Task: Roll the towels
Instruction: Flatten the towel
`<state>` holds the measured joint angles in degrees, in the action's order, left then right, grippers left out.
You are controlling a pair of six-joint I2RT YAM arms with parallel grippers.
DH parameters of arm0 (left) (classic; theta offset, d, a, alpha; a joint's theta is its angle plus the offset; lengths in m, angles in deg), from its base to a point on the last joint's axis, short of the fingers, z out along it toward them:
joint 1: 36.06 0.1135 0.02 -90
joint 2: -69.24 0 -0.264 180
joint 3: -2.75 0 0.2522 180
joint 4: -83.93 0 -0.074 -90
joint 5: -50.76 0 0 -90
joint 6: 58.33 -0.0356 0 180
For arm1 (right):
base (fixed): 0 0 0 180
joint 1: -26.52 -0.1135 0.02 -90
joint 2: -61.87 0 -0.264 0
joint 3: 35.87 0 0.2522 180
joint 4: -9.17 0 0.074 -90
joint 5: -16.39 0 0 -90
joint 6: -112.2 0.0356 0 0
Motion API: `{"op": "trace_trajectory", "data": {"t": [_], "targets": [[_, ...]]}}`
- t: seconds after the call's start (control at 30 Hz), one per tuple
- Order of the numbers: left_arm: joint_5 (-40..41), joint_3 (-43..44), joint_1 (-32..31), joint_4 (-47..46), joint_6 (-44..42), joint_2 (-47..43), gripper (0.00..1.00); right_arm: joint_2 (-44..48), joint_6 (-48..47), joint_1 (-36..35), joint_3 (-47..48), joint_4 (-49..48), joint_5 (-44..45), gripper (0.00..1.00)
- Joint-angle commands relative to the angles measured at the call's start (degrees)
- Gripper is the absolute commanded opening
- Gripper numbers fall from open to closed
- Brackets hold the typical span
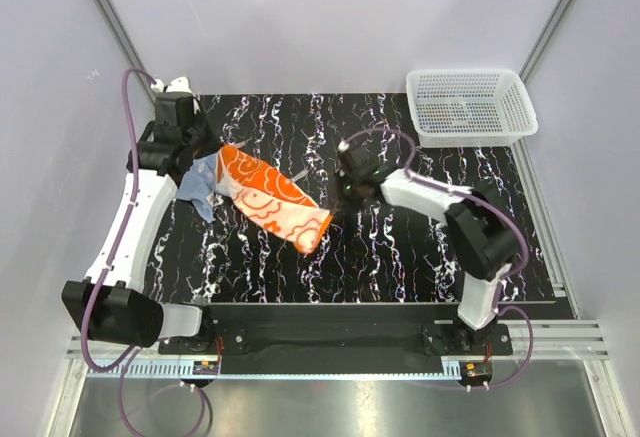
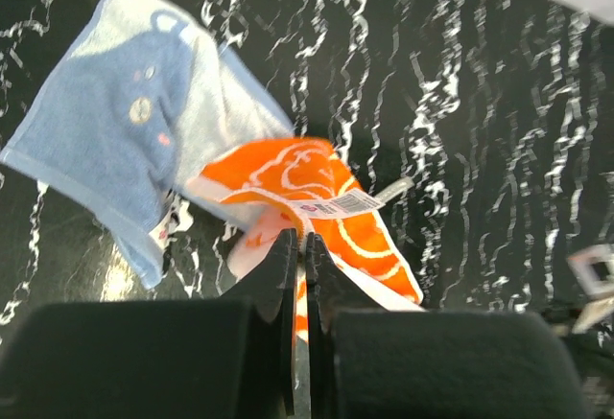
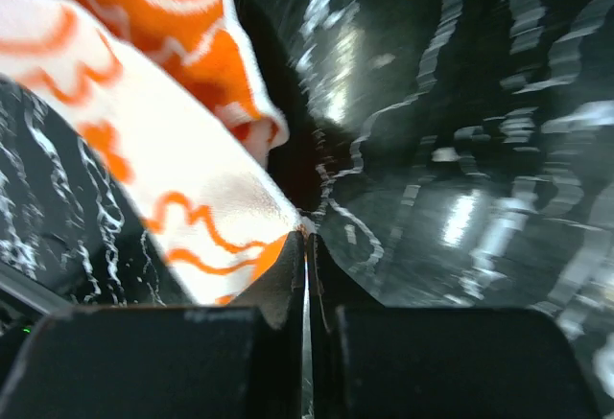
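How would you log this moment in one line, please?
left gripper: jaws shut on orange towel | right gripper: shut on its corner | blue-grey towel: loose

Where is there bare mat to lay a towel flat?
Free: the far strip of mat between left gripper and basket; the near strip between orange towel and the mat's near edge. Crowded: left-centre, where blue towel, orange towel, left gripper and right gripper bunch together.

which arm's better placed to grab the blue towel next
Likely left: the soft pale blue towel lies beside the left end effector; the right end effector sits at the far corner of the orange printed towel.
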<state>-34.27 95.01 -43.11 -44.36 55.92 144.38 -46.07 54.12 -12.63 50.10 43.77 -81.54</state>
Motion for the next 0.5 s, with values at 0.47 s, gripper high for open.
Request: {"op": "trace_trajectory", "data": {"t": [0.47], "targets": [[-12.0,27.6,-1.5,8.3,1.4,10.5,0.0,16.5,-15.6,24.8,23.9,20.0,4.8,0.0]]}}
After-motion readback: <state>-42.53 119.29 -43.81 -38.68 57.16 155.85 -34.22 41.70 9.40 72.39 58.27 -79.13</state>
